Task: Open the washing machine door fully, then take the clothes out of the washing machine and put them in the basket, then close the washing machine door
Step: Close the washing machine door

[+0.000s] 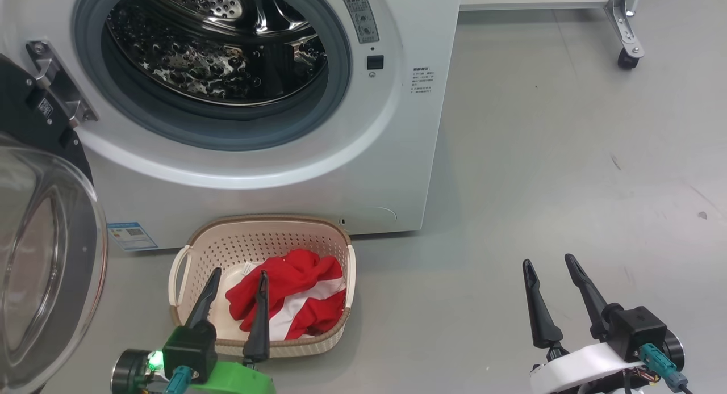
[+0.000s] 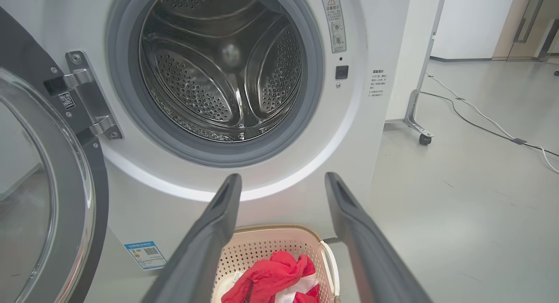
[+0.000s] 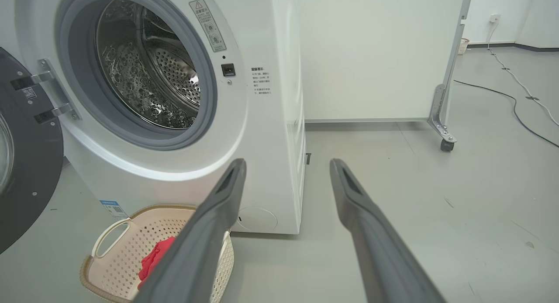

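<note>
The white washing machine stands with its door swung wide open to the left, and no clothes show in the steel drum. The red clothes with a white stripe lie in the cream basket on the floor in front of the washer. My left gripper hangs open over the basket's near side, holding nothing. Out on the bare floor to the right my right gripper is open too. The left wrist view shows the drum, the basket and the clothes.
A white panel on a castor stands behind the washer at the right. Cables run over the grey floor farther back. The open door takes up the space left of the basket.
</note>
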### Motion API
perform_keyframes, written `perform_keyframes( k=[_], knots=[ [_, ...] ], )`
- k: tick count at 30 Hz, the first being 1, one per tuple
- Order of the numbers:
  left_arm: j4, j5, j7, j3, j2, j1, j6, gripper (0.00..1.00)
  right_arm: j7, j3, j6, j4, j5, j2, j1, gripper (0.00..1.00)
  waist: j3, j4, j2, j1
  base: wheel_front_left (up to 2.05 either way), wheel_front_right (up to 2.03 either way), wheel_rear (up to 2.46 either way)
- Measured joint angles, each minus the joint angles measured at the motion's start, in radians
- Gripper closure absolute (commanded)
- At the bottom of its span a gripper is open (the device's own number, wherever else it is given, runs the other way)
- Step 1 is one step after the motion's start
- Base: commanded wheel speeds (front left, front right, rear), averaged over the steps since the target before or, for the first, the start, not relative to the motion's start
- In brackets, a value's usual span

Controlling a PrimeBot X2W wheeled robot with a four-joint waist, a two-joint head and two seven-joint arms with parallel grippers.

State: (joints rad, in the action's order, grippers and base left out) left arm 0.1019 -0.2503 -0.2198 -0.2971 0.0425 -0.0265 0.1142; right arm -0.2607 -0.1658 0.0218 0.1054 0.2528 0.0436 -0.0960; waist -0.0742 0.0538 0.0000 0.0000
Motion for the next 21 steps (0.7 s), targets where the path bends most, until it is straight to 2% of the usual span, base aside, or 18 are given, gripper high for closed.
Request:
perform_keyframes(
  k=[10,21],
  knots=[
    [-0.011,0.0,0.0,-0.008,0.0,0.0,0.004,0.0,0.0,0.0,-0.006,0.0,0.0,-0.001,0.0,0.0,0.0,0.003,0.0,0.0,-0.91,0.91,0.0],
    [-0.014,0.0,0.0,-0.011,0.001,0.0,0.004,0.0,0.0,0.002,-0.007,0.0,0.0,-0.001,0.0,0.0,0.005,0.006,0.0,0.0,-0.48,0.48,0.0]
  ],
)
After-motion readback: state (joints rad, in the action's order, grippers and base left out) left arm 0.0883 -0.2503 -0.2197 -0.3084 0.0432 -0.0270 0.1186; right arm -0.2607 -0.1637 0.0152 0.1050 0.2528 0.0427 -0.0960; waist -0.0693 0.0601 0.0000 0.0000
